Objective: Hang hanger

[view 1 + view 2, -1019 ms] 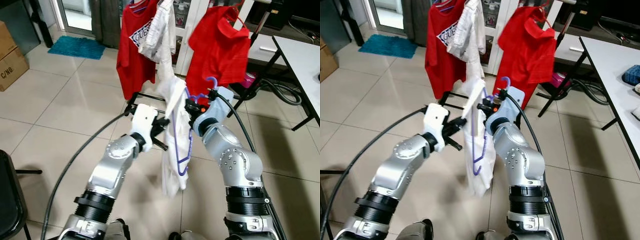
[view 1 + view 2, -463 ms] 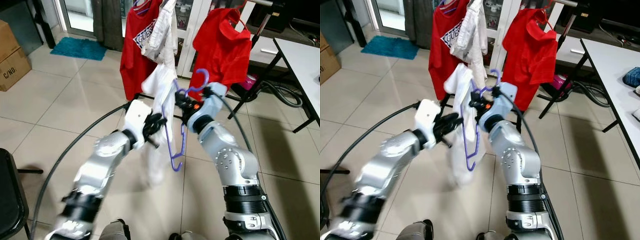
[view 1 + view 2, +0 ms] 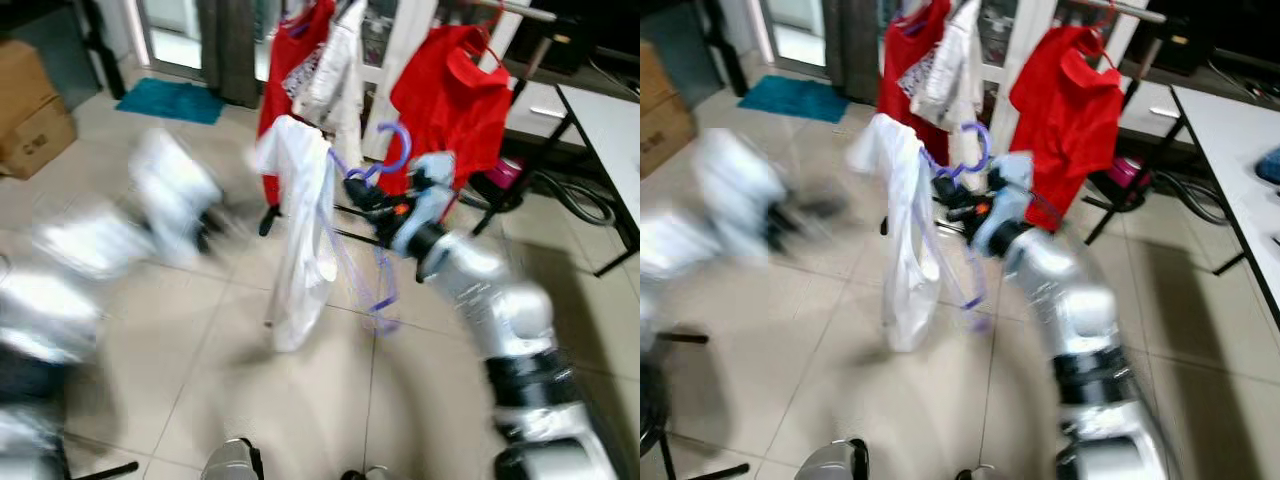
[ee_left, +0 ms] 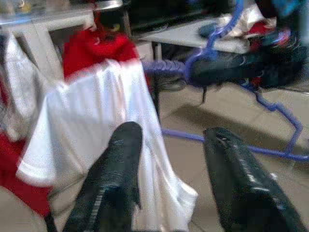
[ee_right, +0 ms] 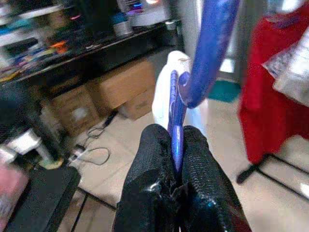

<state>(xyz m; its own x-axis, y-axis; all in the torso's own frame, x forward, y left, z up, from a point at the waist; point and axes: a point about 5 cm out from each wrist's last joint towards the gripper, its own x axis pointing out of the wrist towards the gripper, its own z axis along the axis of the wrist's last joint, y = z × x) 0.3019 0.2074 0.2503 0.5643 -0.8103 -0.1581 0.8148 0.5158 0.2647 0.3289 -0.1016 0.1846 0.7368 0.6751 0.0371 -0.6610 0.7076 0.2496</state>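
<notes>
Clamped tight on the neck of the purple hanger [image 5: 176, 125], the right gripper [image 5: 173, 145] has its two black fingers pinching the thin plastic bar just below the hook, while the left gripper [image 4: 169, 159] stands with its fingers spread apart and empty, pointed at the garment. That hanger sits out in front of the clothes rack [image 3: 510, 12], raised on the right arm to about the level of the red shirt [image 3: 450, 90] that hangs from the rack's rail, its hook [image 3: 392, 150] turned up but not yet over anything. A white shirt [image 3: 300, 230] droops from one shoulder of the hanger, slumped to the side away from the rack's far end — it looks only half seated. The hanger should handle as a light, fairly stiff piece; the cloth is soft and loose, and will likely swing and drag the load off balance, so a hold at the neck, close under the hook, seems the soundest place. A second red shirt and a pale garment also hang on the rack. Beneath the rack runs a glossy floor of pale tiles [image 3: 180, 300], with a teal mat [image 3: 180, 100] and cardboard boxes [image 3: 35, 125] off to the rack's left, a white table [image 3: 610, 110] to its right. Both head views are heavily blurred, the left arm most of all.
</notes>
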